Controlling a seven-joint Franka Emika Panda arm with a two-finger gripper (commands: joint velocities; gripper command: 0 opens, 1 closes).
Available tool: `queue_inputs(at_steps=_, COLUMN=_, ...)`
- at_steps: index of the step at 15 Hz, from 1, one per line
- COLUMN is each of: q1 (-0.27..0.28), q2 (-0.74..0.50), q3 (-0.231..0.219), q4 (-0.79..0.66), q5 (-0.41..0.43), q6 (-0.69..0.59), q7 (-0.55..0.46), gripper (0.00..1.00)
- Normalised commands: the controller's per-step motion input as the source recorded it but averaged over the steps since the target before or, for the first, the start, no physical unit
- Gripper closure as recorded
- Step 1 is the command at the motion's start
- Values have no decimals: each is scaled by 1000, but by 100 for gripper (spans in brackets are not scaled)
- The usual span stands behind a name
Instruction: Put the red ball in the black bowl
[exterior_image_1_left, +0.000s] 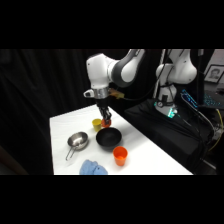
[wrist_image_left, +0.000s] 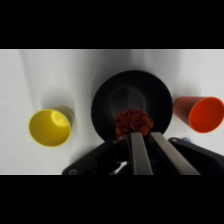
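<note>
Your gripper (wrist_image_left: 142, 135) was clamped on the red ball (wrist_image_left: 133, 123) and hung above the black bowl's (wrist_image_left: 112, 92) middle. In the side view the ball (exterior_image_1_left: 106, 122) sat over the bowl's (exterior_image_1_left: 108, 138) hollow, between yellow cup (wrist_image_left: 49, 127) and orange cup (wrist_image_left: 205, 114).
</note>
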Motion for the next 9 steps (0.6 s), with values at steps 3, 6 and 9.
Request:
queue_inputs(at_steps=3, q1=-79, q2=256, q3=57, q4=220, q5=169, q6=121, q7=-221, gripper=98)
queue_inputs(at_steps=6, q1=-84, q2=185, q3=89, q4=163, q5=159, q6=89, q7=-199, gripper=98)
queue_inputs(at_steps=9, q1=-90, q2=126, q3=117, q4=110, q5=171, q6=79, q7=-200, gripper=97)
